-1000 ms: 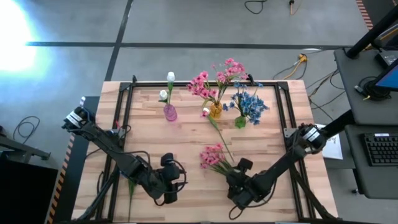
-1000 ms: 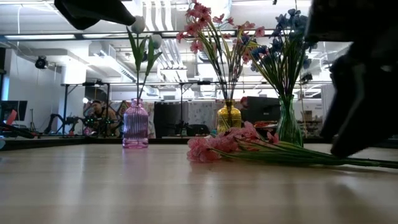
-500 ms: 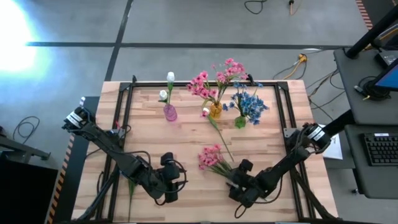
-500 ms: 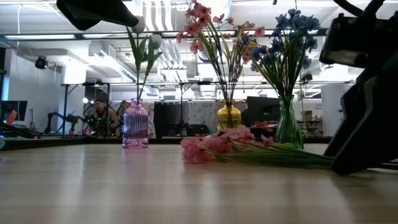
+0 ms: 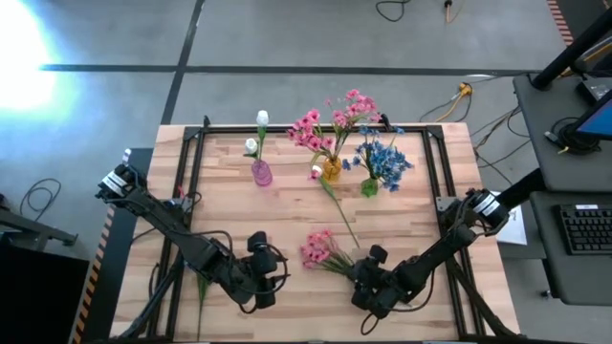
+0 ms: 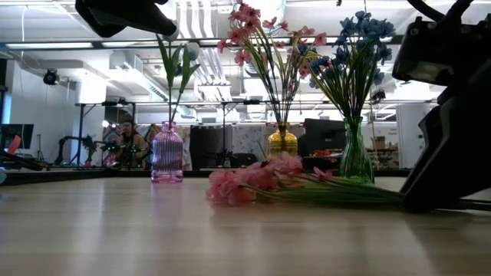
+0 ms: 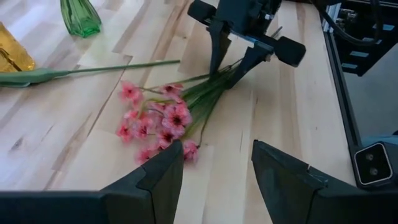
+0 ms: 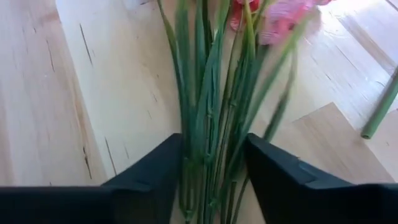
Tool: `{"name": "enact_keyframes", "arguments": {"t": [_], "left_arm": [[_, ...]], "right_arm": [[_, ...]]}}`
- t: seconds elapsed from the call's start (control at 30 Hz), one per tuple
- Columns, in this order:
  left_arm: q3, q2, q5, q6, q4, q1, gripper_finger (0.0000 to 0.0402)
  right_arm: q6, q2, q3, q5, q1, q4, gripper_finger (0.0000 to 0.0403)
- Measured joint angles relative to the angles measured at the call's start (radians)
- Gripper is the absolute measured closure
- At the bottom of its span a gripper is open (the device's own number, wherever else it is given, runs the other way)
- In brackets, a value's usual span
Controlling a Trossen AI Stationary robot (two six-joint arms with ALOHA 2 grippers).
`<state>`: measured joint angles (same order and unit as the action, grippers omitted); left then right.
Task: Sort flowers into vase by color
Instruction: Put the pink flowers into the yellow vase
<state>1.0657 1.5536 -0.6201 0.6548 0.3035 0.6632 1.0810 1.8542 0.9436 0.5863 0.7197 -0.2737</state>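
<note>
Right gripper (image 7: 231,61) jaws closed around the green stems of the pink flowers (image 5: 320,250), bunch lying flat on the tabletop (image 5: 229,215), blossoms between both arms, left gripper (image 7: 214,171) jaws part open well above the table, left of the blossoms.

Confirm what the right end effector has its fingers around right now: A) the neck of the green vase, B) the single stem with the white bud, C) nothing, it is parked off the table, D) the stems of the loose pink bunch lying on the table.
D: the right end effector straddles the green stems of the pink bunch lying on the table, seen also in its own wrist view.
</note>
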Motion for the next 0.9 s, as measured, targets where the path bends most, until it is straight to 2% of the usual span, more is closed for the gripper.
{"name": "enact_keyframes", "arguments": {"t": [0.23, 0.4, 0.53, 0.9], "left_arm": [[0.000, 0.000, -0.001, -0.018, -0.006, -0.009, 0.0224], [0.000, 0.000, -0.001, -0.036, -0.009, -0.017, 0.0224], [0.000, 0.000, -0.001, -0.060, -0.019, -0.019, 0.0224], [0.000, -0.055, 0.001, -0.081, 0.014, -0.016, 0.0224]], "right_arm": [[-0.052, -0.046, 0.002, -0.019, -0.002, -0.008, 0.0333], [-0.102, -0.113, -0.003, -0.024, -0.001, -0.025, 0.0376], [-0.133, -0.176, -0.002, -0.004, 0.000, -0.020, 0.0388], [-0.192, -0.378, -0.006, 0.024, 0.003, -0.094, 0.0385]]}}
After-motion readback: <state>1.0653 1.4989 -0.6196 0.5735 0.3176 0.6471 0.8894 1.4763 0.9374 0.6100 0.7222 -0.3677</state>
